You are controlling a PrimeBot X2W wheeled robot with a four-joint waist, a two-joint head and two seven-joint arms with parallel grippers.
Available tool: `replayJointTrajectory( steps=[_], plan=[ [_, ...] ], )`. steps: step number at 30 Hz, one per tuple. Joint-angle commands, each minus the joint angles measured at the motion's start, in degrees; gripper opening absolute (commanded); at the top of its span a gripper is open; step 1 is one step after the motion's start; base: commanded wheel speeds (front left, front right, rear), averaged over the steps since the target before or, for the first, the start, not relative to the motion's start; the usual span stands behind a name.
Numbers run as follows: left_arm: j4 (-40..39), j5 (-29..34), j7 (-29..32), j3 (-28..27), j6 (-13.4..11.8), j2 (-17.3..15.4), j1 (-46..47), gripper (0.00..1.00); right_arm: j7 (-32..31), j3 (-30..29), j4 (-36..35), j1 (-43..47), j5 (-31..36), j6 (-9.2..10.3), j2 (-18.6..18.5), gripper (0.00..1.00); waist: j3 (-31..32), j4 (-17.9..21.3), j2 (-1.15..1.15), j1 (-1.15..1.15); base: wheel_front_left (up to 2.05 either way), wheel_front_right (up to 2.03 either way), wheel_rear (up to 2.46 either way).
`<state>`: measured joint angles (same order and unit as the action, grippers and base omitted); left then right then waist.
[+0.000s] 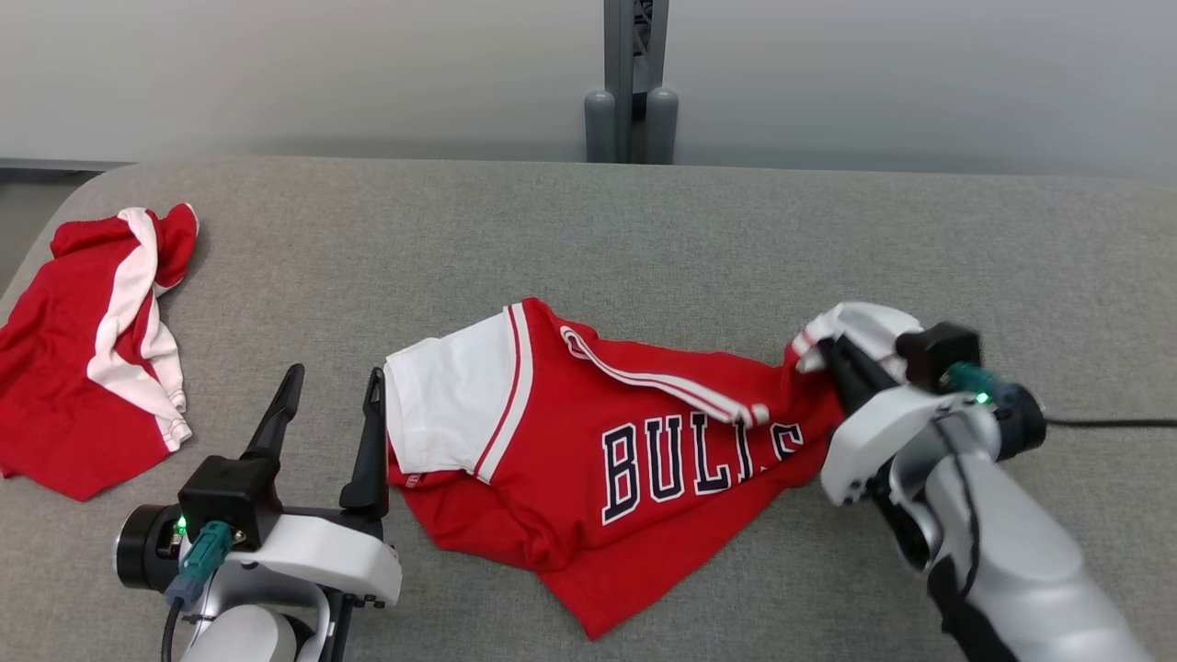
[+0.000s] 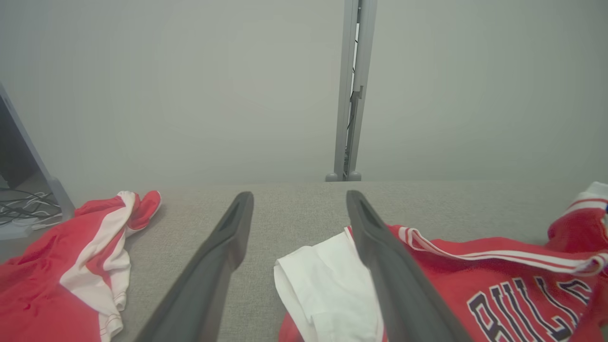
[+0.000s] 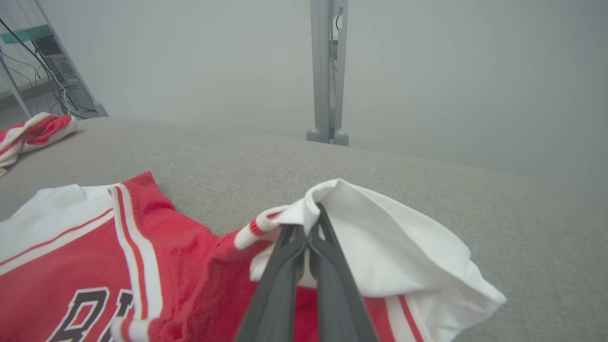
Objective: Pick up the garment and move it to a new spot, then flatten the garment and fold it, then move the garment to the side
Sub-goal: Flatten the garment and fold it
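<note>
The garment (image 1: pixel 625 450) is a red jersey with white sleeves and dark "BULLS" lettering, lying crumpled on the grey table (image 1: pixel 588 239). My right gripper (image 1: pixel 828 354) is shut on the jersey's right white sleeve (image 3: pixel 380 237), lifting the cloth into a small peak. In the right wrist view the two dark fingers (image 3: pixel 285 266) pinch the sleeve's fold. My left gripper (image 1: pixel 331 386) stands open just left of the jersey's other white sleeve (image 1: pixel 451 405), holding nothing. Its right finger (image 2: pixel 380 256) reaches over the sleeve's (image 2: pixel 323 280) edge in the left wrist view.
A second red-and-white garment (image 1: pixel 92 359) lies bunched at the table's left edge. A grey post (image 1: pixel 633 83) rises behind the table's far edge. Bare grey cloth surface spans the far half and the right side.
</note>
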<state>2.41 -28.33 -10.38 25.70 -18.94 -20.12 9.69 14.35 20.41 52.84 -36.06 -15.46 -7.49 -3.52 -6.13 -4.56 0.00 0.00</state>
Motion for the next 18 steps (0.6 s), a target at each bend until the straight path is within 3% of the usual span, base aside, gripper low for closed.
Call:
replayJointTrajectory(
  steps=[1,10,12,13,18],
  plan=[
    [0.1,-0.2,-0.4,0.0,0.3,0.0,1.0,1.0,0.5,-0.8,-0.1,-1.1,-1.7,-0.01,-0.5,0.0,-0.3,-0.1,0.0,0.0,0.0,0.0,0.0],
    [1.6,0.2,-0.9,1.7,1.8,1.4,3.8,1.0,0.3,-7.7,5.7,-8.2,-12.2,-0.01,-5.7,0.0,-2.1,-3.1,0.0,0.0,0.0,0.0,0.0],
    [2.0,0.2,-1.2,1.7,2.1,1.6,4.1,1.0,0.4,-8.3,8.0,-9.1,-13.2,-0.01,-6.7,0.43,-2.4,-3.7,0.0,0.0,0.0,0.0,0.0],
    [2.2,0.1,-1.2,1.9,2.2,1.7,4.2,1.0,0.4,-8.9,8.9,-9.5,-13.8,-0.01,-7.0,1.0,-2.5,-4.0,0.0,0.0,0.0,0.0,0.0],
    [2.9,-0.2,-1.7,1.8,2.4,1.8,4.5,1.0,1.0,-11.1,11.2,-9.2,-15.5,-0.01,-7.9,1.0,-2.6,-4.4,0.0,0.0,0.0,0.0,0.0]
  ],
)
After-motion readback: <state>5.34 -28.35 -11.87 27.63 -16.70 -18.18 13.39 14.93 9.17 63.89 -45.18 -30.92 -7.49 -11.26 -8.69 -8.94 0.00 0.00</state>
